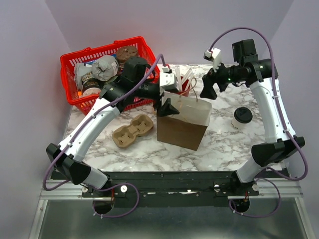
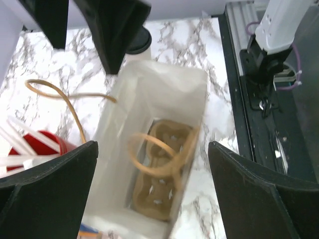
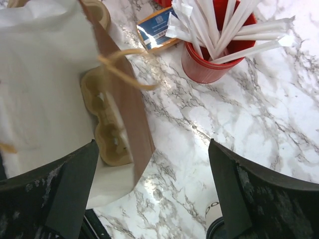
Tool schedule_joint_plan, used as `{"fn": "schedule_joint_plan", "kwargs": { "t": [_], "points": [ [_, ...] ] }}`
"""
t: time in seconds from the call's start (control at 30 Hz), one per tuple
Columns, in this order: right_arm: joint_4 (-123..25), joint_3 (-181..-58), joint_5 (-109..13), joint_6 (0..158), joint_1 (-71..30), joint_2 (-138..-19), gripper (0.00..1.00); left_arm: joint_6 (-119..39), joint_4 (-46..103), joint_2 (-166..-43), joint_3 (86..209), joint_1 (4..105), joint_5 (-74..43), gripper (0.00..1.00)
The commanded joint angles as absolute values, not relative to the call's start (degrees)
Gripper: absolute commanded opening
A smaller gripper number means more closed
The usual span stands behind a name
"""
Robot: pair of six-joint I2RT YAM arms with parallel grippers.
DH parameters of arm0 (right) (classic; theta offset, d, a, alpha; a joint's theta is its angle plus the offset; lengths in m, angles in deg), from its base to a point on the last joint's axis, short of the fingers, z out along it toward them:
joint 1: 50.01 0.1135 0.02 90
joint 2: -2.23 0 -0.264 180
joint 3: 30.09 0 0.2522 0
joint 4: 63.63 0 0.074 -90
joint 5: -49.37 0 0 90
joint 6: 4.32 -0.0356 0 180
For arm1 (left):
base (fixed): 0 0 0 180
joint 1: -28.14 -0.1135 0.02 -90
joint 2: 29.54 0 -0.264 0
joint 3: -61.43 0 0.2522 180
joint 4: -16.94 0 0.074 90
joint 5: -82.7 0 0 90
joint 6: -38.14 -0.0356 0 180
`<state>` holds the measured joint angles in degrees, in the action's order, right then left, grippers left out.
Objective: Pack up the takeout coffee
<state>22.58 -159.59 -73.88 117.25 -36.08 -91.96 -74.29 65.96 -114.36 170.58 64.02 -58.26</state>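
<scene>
Now the coffee (image 1: 242, 117) stands on the desk (image 1: 224, 144), right of the bag (image 1: 182, 122), and nothing holds it. Both tools are wide open: the right tool (image 1: 207, 89) hangs near the red cup (image 3: 214, 59), the left tool (image 1: 168, 105) over the bag. A hard squeeze could pop the lid (image 1: 242, 114). The coffee could snag a floppy handle (image 2: 133, 149) or knock the bag over.

L gripper (image 2: 152, 147) jaws wide apart, pointing nearly sideways mid-table; R gripper (image 3: 152, 144) same, jaws wide, angled down.
</scene>
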Motion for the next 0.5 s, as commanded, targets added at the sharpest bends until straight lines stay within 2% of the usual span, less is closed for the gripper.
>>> {"fn": "schedule_joint_plan", "kwargs": {
  "t": [0.0, 0.23, 0.4, 0.47],
  "points": [
    [23.7, -160.0, -76.1, 117.4, -36.4, -87.9, 1.00, -82.4, 69.5, -107.6, 167.4, 63.3, -58.2, 0.99],
    [23.3, -155.5, -80.1, 117.2, -36.3, -86.4, 1.00, -81.5, 68.1, -105.8, 167.2, 62.8, -58.4, 0.99],
    [22.6, -151.4, -83.0, 121.4, -36.4, -86.9, 0.99, -90.7, 78.4, -108.8, 168.4, 62.6, -59.9, 0.98],
    [22.3, -151.5, -83.6, 122.6, -36.3, -88.6, 0.96, -94.5, 82.6, -110.4, 168.4, 62.6, -59.9, 0.98]
  ]
}}
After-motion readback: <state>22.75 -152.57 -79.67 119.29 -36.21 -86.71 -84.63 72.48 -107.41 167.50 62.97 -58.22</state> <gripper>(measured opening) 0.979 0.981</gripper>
